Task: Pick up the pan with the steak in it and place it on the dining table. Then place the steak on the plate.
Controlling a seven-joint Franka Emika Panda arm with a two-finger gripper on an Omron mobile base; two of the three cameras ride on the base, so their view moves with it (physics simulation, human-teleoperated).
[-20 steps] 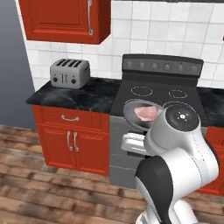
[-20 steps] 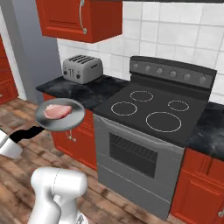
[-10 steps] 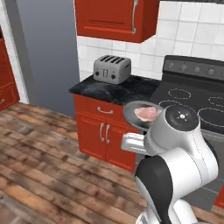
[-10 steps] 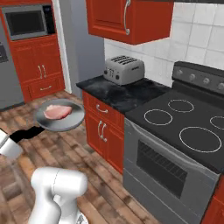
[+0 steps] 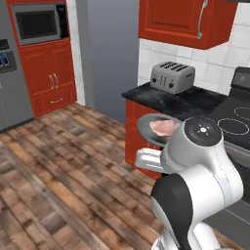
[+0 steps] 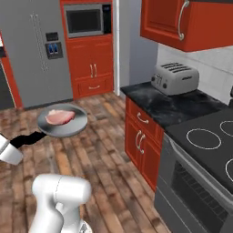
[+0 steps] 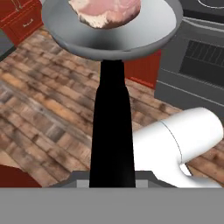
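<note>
Toaster [image 5: 172,76] on black counter [image 5: 183,101]

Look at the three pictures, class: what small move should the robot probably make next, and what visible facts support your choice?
Probably keep carrying the pan level while the base drives on toward the dining table. The gripper is shut on the pan's black handle, the steak lies in the pan, and the pan hangs over the wooden floor, beside the red cabinets, with no table or plate in sight.

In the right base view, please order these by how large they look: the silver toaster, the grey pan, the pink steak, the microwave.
Largest to smallest, as they look:
1. Built-in dark microwave
2. Round grey metal pan and silver toaster, too alike to rank; the pan is nearer the camera
3. Flat pink steak
</note>
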